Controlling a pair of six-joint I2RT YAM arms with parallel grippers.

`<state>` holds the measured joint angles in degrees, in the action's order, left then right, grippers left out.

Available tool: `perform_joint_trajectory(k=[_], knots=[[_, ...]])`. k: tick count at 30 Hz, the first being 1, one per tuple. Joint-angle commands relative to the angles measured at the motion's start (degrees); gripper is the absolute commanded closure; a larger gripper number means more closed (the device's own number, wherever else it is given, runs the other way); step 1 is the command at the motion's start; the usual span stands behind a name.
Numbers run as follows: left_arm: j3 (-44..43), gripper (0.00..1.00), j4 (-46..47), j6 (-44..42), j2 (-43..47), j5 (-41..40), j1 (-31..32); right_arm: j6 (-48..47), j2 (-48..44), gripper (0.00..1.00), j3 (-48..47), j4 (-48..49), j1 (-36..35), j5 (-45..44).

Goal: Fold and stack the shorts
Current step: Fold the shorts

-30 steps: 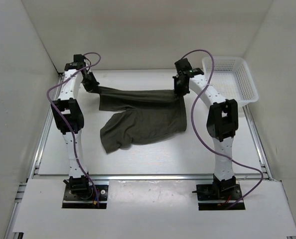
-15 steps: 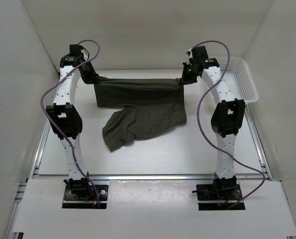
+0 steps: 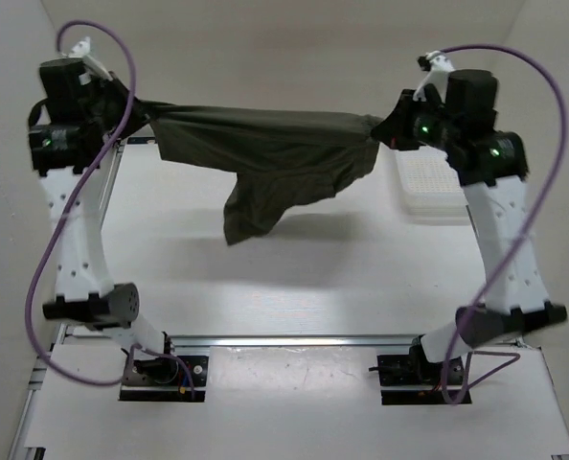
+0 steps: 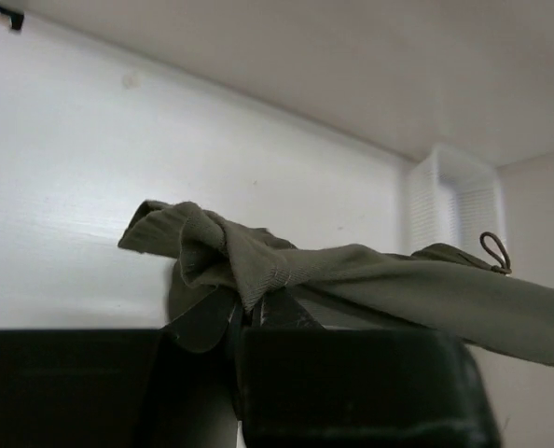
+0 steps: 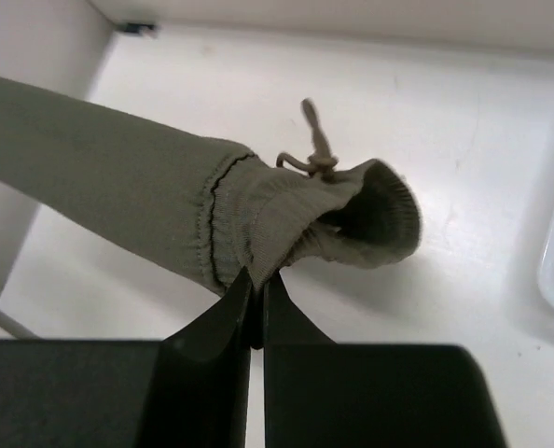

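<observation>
The pair of dark olive-green soft fabric shorts (image 3: 275, 149) hangs in the air above the white desk (image 3: 294, 278), its top edge stretched nearly straight between the two raised arms. The left pincer (image 3: 139, 107) is closed tight on one bunched corner of the cloth; in the left wrist view, crumpled fabric sits squeezed at the tips of that pincer (image 4: 249, 313). The right pincer (image 3: 388, 129) is likewise clamped on the gathered waistband, and the right wrist view shows this pincer (image 5: 256, 291) narrowed to a slit around the ribbed edge, just below a knotted drawstring (image 5: 314, 140). One loose leg droops below the stretched edge and appears clear of the desk. A white mesh basket (image 3: 426, 187) sits at the far right, partly hidden behind the right arm.
</observation>
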<state>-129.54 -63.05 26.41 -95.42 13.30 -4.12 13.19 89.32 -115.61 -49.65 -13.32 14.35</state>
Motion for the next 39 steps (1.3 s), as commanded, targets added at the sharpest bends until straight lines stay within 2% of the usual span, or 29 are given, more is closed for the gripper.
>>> perform_joint_trajectory(k=[1,4,9,16,18,21,24,26,28,30,35,36,37,39], knots=[[-1.86,0.9,-0.41,1.62,8.65,-2.31,-3.44,-3.34,-7.21,1.0,-0.32,-5.27,-0.38,-1.52],[-1.86,0.9,-0.93,3.2,15.42,-1.7,-5.37,-3.87,-13.89,1.0,-0.32,-8.52,-0.91,-1.52],[-4.83,0.9,-1.81,4.96,25.61,-2.83,-6.69,-3.87,-22.15,1.0,-6.44,-13.71,-0.92,-0.9],[-16.61,0.9,-6.12,5.58,27.48,-6.17,-6.69,-3.87,-24.54,1.0,-11.48,-18.29,-0.92,-4.68],[-16.63,0.9,-5.43,5.58,28.09,-6.71,-6.69,-3.35,-24.54,1.0,-11.48,-18.29,-0.92,-6.51],[-12.69,0.9,-3.93,5.05,28.09,-6.54,-6.69,-3.35,-24.02,1.0,-10.69,-18.82,-0.92,-7.76],[-0.23,0.9,1.15,4.0,27.56,-3.11,-6.69,-2.3,-23.49,1.0,-3.15,-17.25,-0.92,-8.28],[11.68,0.9,6.95,3.3,26.25,-0.92,-6.69,-1.68,-22.97,1.0,6.3,-12.6,-0.92,-8.81],[17.36,0.9,9.42,3.29,23.45,-0.2,-6.69,-1.68,-22.09,1.0,12.57,-6.38,-0.92,-8.81],[21.16,0.9,11.17,2.15,16.6,-1.07,-4.94,-0.97,-18.41,1.0,18.9,-3.45,-0.92,-9.6],[19.5,0.9,12.33,0.57,0.44,-3.27,-2.03,-0.45,-3.3,1.0,23.41,8.04,-0.92,-11.44],[16.89,0.9,12.33,0.57,-5.07,-2.76,-1.34,-0.45,-0.49,1.0,22.46,9.12,-0.92,-12.41],[15.47,0.9,12.33,0.57,-7.65,-1.97,-1.33,-0.45,5.72,1.0,18.88,9.91,-0.92,-12.94],[11.44,0.9,12.33,0.57,-13.71,-1.26,-1.33,-1.06,12.51,1.0,12.9,9.14,-0.92,-12.94]])
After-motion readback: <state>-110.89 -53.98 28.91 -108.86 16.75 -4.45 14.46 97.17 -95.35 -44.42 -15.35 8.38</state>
